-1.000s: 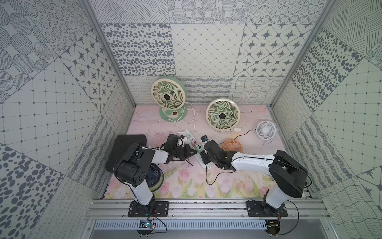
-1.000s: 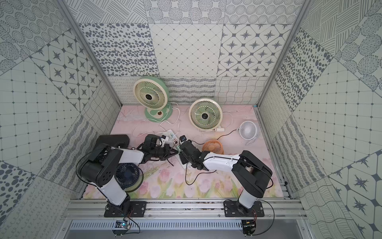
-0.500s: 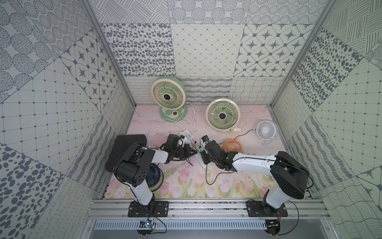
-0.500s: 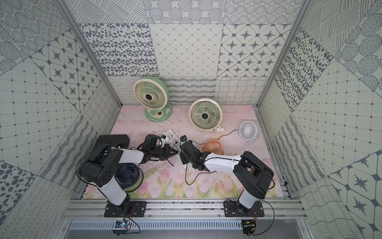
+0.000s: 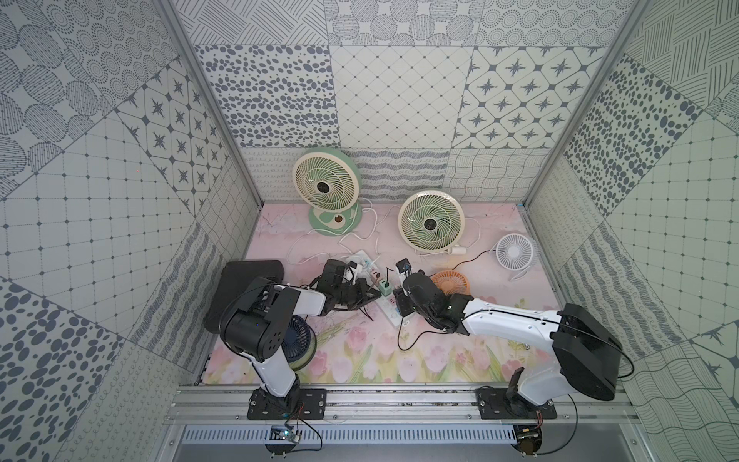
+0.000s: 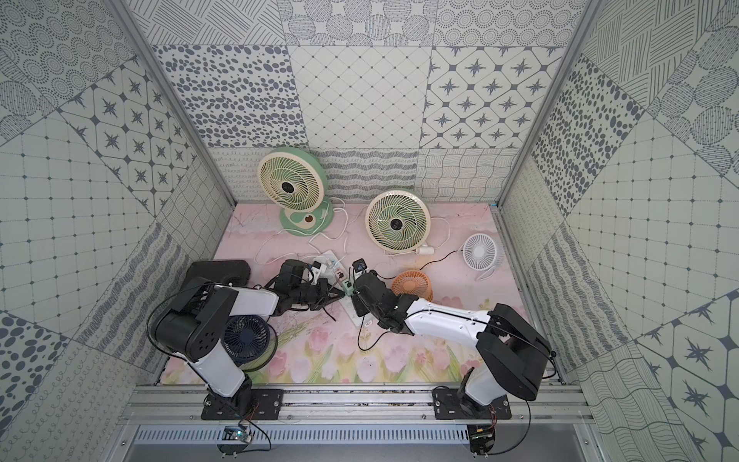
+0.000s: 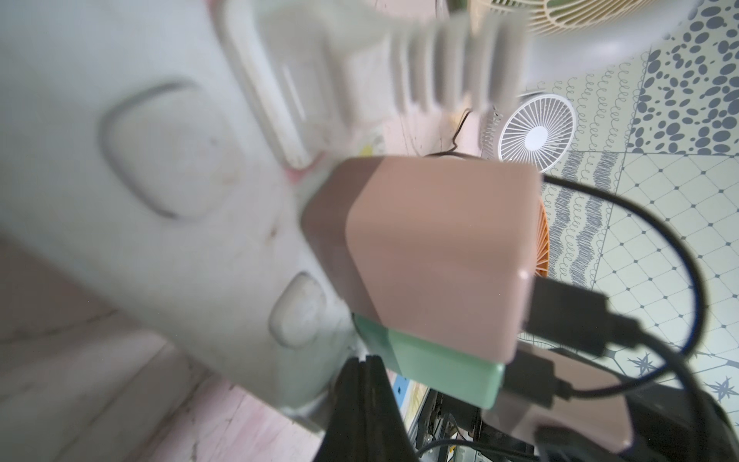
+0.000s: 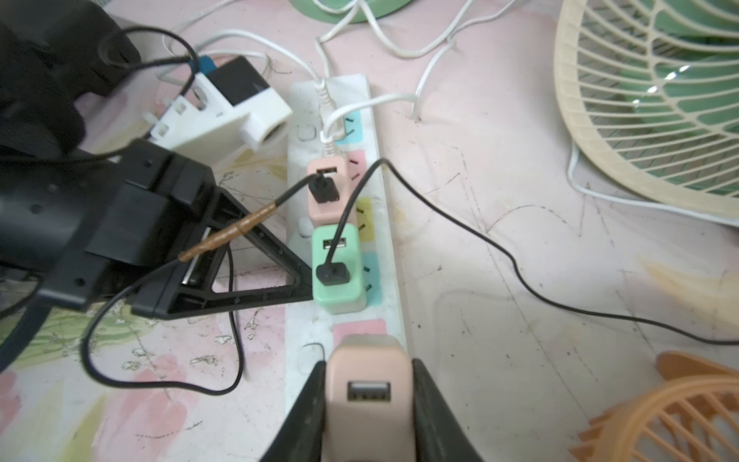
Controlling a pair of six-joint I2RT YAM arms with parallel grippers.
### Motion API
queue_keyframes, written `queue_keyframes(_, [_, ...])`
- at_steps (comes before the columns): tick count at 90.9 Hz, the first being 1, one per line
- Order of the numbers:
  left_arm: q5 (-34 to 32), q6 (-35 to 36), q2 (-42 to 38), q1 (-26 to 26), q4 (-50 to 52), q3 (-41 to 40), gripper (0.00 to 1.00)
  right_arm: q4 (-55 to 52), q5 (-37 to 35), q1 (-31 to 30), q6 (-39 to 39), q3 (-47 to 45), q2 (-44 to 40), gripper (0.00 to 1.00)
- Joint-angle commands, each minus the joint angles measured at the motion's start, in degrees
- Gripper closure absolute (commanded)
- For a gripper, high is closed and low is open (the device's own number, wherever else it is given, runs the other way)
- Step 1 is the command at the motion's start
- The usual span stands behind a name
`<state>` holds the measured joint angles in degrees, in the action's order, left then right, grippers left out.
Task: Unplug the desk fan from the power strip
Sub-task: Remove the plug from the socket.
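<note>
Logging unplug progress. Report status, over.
Right end effector shut on peach adapter over power strip. Left end effector shut, tip beside green adapter. Black cable loops across strip.

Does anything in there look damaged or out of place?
Yes. The black cable running from the pink adapter has a stretch wrapped in brown tape, like a repair. The floor mat beside the power strip is scuffed and stained. The right tool grips a peach adapter with no cable in it.

Power strip [image 8: 308, 328], two adapters [image 8: 340, 298] on it (third adapter [image 8: 368, 416] in right tool [image 8: 368, 366]), fans [image 5: 431, 222] behind.
</note>
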<state>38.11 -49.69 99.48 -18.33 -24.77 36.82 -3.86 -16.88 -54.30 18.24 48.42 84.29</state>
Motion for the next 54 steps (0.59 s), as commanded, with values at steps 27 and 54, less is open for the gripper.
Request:
queue_keyframes(27, [-5.7, 2.5, -1.6, -0.1, 8.0, 0.3, 1.00, -7.2, 7.6, 1.9, 0.1, -7.2, -16.2, 0.81])
queue_keyframes(54, [-5.1, 2.8, -1.4, -0.1, 7.8, 0.8, 1.00, -8.1, 16.3, 3.0, 3.4, -15.0, -21.6, 0.81])
